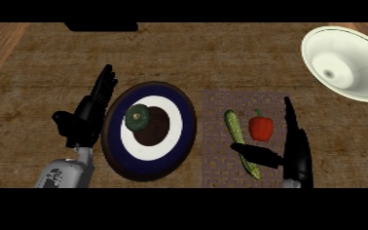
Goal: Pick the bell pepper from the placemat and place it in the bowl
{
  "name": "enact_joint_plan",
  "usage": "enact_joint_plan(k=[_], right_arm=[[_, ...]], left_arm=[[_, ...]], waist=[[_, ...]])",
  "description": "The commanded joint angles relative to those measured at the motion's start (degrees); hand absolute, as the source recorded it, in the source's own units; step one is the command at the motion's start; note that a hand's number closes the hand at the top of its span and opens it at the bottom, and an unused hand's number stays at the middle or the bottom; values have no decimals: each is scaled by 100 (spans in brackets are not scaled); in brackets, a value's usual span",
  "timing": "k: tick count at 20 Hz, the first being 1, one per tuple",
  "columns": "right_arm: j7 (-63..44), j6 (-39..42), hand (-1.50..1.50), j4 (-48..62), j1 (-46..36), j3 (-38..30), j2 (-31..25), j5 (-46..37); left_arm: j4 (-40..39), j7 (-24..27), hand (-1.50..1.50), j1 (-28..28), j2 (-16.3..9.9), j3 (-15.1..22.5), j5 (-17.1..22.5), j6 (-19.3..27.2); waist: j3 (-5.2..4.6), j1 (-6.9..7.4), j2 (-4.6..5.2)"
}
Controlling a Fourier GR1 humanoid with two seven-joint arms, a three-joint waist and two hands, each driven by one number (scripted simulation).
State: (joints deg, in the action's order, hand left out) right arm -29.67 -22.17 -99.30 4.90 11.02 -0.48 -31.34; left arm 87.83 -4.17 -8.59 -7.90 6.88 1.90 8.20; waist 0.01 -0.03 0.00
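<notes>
I'm seeing the red bell pepper (261,128) lying on the placemat (219,170), lower right of centre, with my right hand (296,148) standing just beside it.

The pepper is sitting to the right of a long green cucumber (239,141) on the same patterned mat. My right hand is coming in from the lower right with its fingers straight and pointing up the frame along the pepper's right side, released and holding nothing; its thumb (256,152) is reaching left below the pepper and appears to be crossing the cucumber, though I can't be sure it is touching. The white bowl (338,61) is waiting at the upper right edge, well apart from the pepper. At lower left my left hand (87,114) is resting open, fingers up, beside a dark blue and white plate (183,126) carrying a round dark green vegetable (137,117).
</notes>
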Motion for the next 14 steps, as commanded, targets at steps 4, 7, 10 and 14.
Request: enact_joint_plan(k=[4, 7, 10, 14], right_arm=[[855, -497, -150, 897, 108, 72, 47, 164], [597, -447, -150, 1334, -185, -261, -151, -48], [-82, -239, -150, 1084, -367, -303, -314, -363], [431, -497, -150, 1810, -265, -76, -11, -492]], left_arm=[[282, -307, 0, 1, 44, -154, -113, -163], [366, -263, 0, 195, 46, -120, -111, -185], [298, -156, 0, 179, 166, -154, -203, -101], [298, -410, 0, -41, 140, -254, -197, -256]], waist=[[0, 6, -2], [1, 16, -1], [-2, 0, -3], [0, 1, -1]])
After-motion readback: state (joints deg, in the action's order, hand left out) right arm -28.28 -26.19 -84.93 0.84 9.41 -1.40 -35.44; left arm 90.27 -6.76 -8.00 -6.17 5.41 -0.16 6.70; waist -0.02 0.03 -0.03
